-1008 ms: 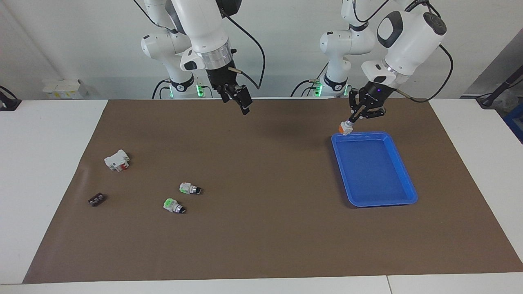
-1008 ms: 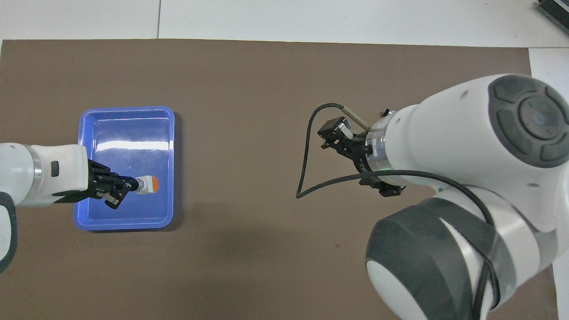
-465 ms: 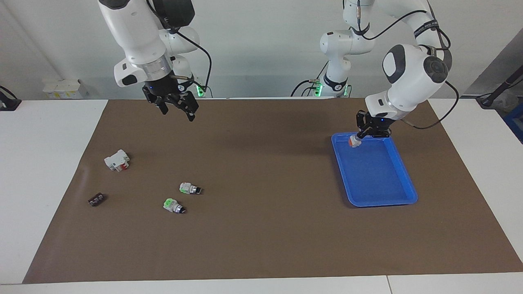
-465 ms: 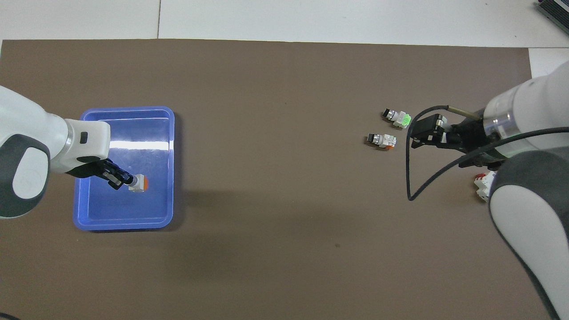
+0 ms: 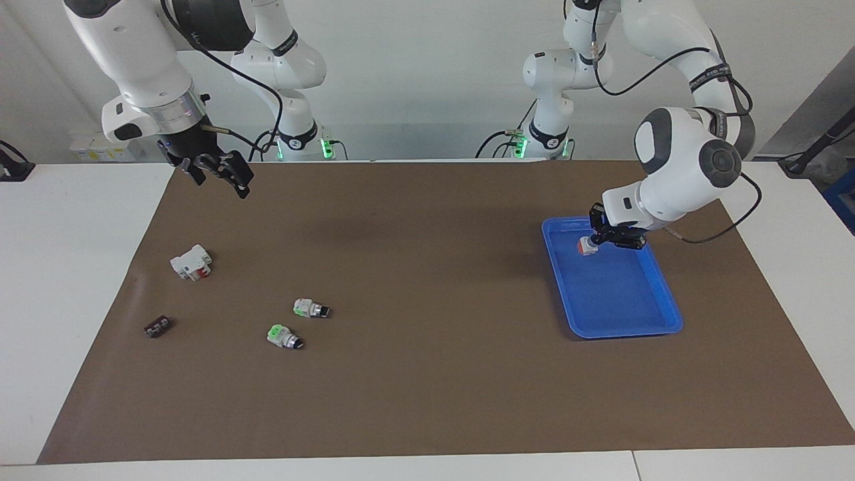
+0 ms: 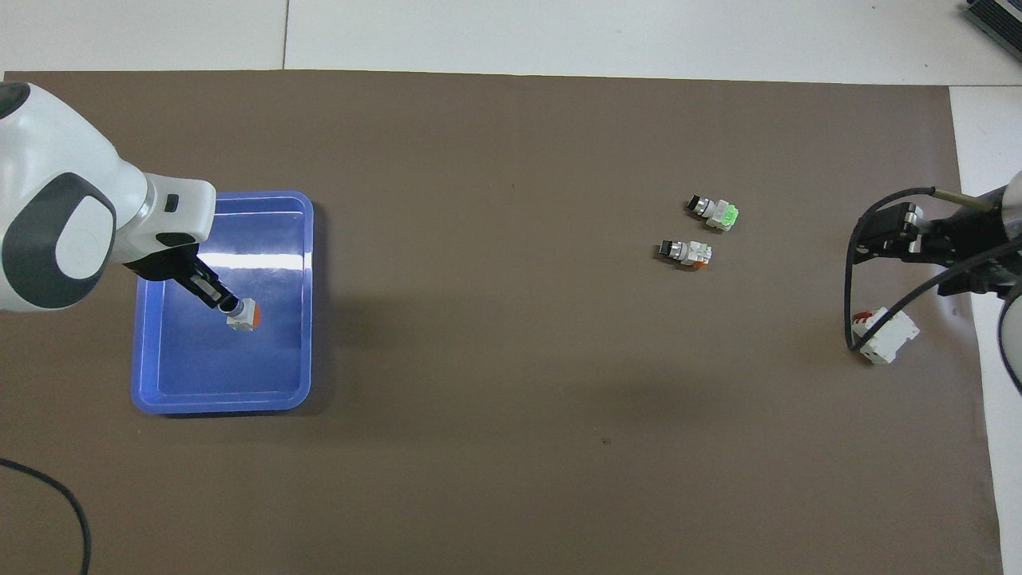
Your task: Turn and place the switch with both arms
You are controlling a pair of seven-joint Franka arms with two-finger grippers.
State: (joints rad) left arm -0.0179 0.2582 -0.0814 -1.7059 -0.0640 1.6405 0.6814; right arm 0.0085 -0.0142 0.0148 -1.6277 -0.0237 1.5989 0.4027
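Switch held above the blue tray

Switch (image 5: 587, 245) sits in my left gripper (image 5: 596, 240), clamped by its knob end, orange block down, over the blue tray (image 5: 658, 304). My right gripper (image 5: 220, 175) hangs spread wide over the mat's (image 5: 427, 374) edge at its own end.

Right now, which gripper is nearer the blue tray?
Left. The left gripper is over the blue tray, shut on the switch. The right gripper is open, raised over the mat's edge at the right arm's end of the table.
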